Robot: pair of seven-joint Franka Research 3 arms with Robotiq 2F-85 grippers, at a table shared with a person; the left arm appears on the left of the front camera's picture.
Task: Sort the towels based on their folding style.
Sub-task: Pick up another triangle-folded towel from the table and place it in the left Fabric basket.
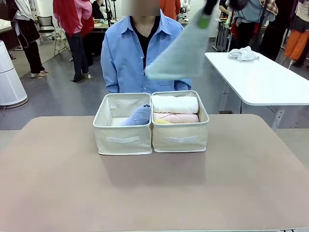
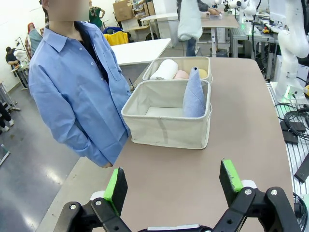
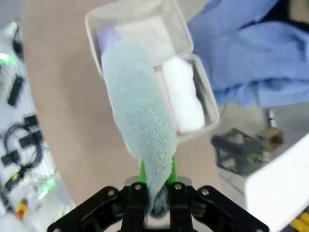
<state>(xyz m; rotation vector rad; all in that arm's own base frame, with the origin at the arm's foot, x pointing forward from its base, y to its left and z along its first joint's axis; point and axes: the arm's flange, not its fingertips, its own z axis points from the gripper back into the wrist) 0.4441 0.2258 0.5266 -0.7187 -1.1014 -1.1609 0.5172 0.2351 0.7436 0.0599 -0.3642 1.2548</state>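
Observation:
My right gripper (image 1: 206, 15) (image 3: 157, 180) is shut on the narrow end of a grey-green cone towel (image 1: 181, 54) (image 3: 140, 116), which hangs in the air above the two bins. The left beige bin (image 1: 122, 139) (image 2: 164, 129) holds a lavender-blue cone towel (image 1: 139, 115) (image 2: 194, 94). In the right bin (image 1: 181, 138) (image 2: 174, 61) lie a white roll (image 1: 175, 104) (image 3: 184, 99), a pink roll (image 1: 176, 117) and a yellow roll (image 1: 161, 121). My left gripper (image 2: 174, 182) stands open over bare table, well short of the bins.
A person in a blue shirt (image 1: 126, 53) stands right behind the bins at the far edge. A white side table (image 1: 263, 79) at the right carries a white cloth heap (image 1: 243, 53). The brown tabletop (image 1: 154, 188) spreads wide in front of the bins.

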